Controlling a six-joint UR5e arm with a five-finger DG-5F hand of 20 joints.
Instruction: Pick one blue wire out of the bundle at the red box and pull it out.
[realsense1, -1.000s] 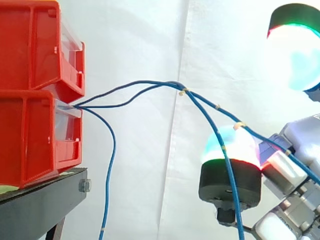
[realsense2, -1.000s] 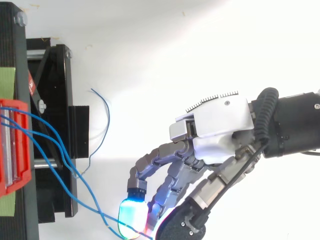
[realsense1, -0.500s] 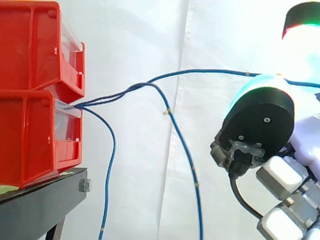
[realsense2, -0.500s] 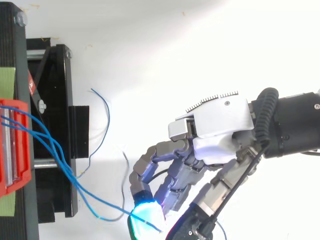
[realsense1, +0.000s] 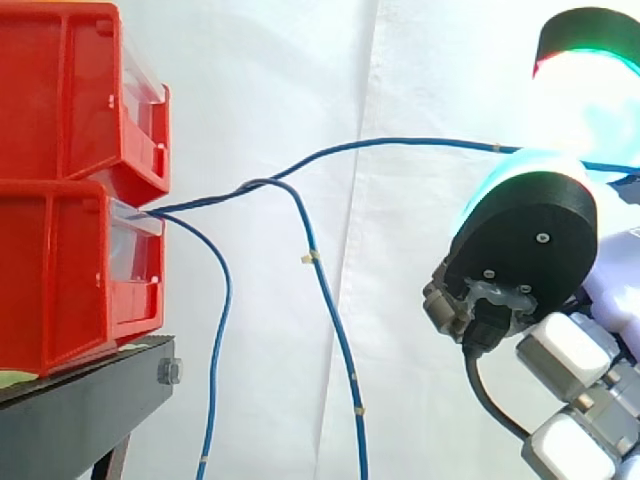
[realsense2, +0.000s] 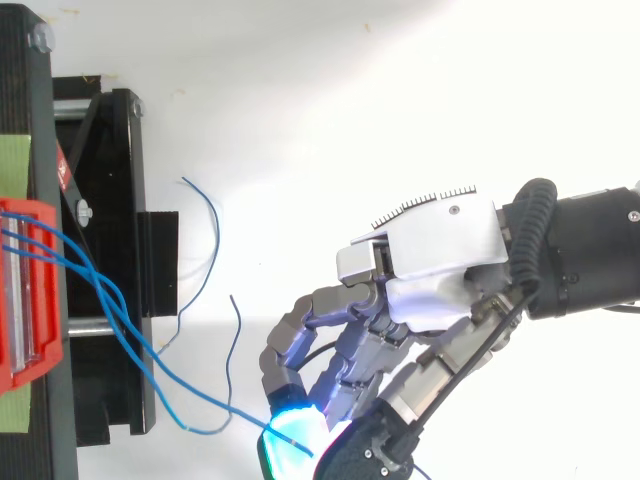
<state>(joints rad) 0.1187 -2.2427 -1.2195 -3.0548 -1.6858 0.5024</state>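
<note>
Fingers (realsense2: 300, 325) of the hand (realsense2: 430, 260) are curled, their glowing pads nipped together on one blue wire (realsense1: 400, 142). At the left, the bundle (realsense1: 190, 205) leaves the front of the lower red bin (realsense1: 60, 270) on the black stand (realsense1: 80, 400), and two loose wires (realsense1: 228, 330) droop from there past the bottom of the side view. Rightward, the held wire rises clear of them and runs almost level across to the pads.
</note>
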